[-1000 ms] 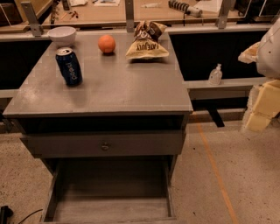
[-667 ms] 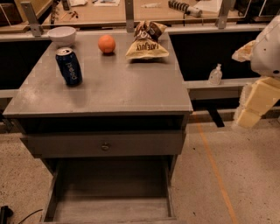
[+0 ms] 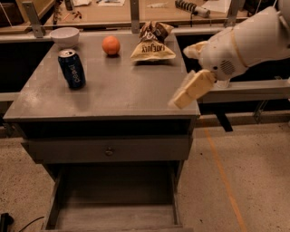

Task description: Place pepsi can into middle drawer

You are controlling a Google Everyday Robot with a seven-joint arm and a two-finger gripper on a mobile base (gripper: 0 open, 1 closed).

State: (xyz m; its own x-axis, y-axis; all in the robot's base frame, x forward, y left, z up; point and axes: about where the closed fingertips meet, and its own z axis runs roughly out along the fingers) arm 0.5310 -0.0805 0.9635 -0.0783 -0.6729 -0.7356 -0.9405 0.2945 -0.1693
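Gripper [image 3: 188, 93] hangs over the front right corner of the table [image 3: 122, 97], holding nothing; it's open. Pepsi can [image 3: 72, 69] stands upright well apart from it, far-left across the tabletop, not grasped yet. Open drawer [image 3: 113, 216] sits below and left, visible floor bare, so pick, carry and drop are all left.

A workshop: tool-strewn workbench [image 3: 113, 13] behind, gripper [image 3: 191, 82] over cabinet [image 3: 122, 88] edge
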